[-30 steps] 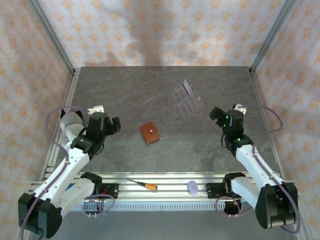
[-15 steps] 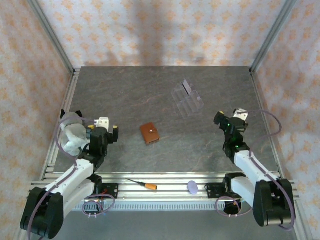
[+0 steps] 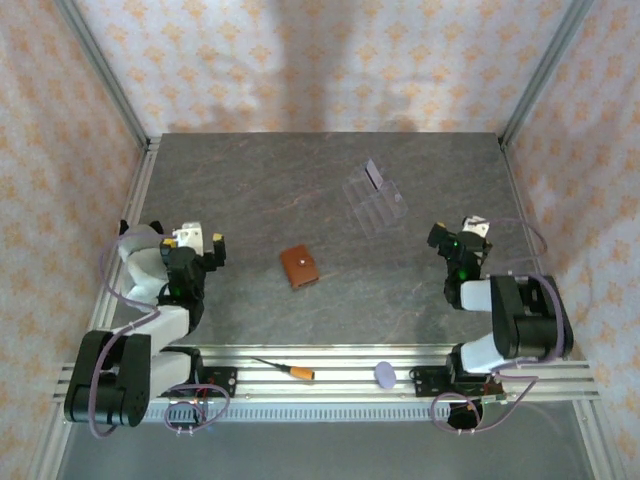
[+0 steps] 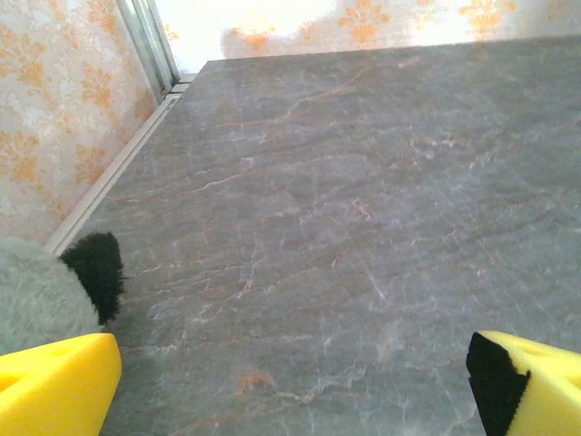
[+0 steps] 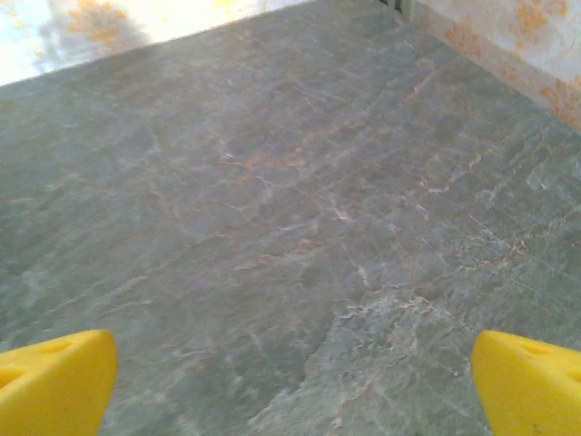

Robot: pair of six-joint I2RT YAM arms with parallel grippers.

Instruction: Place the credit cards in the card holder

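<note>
The card holder (image 3: pixel 299 267) lies folded shut on the grey table, a small brown wallet with its pale snap dot facing up, left of centre. The credit cards are in the clear plastic tray. My left gripper (image 3: pixel 200 243) is drawn back near the left edge, well to the left of the wallet. In the left wrist view it (image 4: pixel 295 400) is open, its yellow fingertips (image 4: pixel 54 386) far apart over bare table. My right gripper (image 3: pixel 455 238) sits near the right edge. The right wrist view shows it (image 5: pixel 295 391) open too, with nothing between its fingertips (image 5: pixel 526 381).
A clear plastic tray (image 3: pixel 375 198) stands at the back right of centre. On the front rail lie an orange-handled screwdriver (image 3: pixel 290 370) and a lilac disc (image 3: pixel 384 374). Aluminium posts and patterned walls close in the table. A grey and white plush toy lies beside my left fingers.
Both arms have folded back onto their bases and now stand more upright. The grippers stayed open. The wallet and tray have not moved.
</note>
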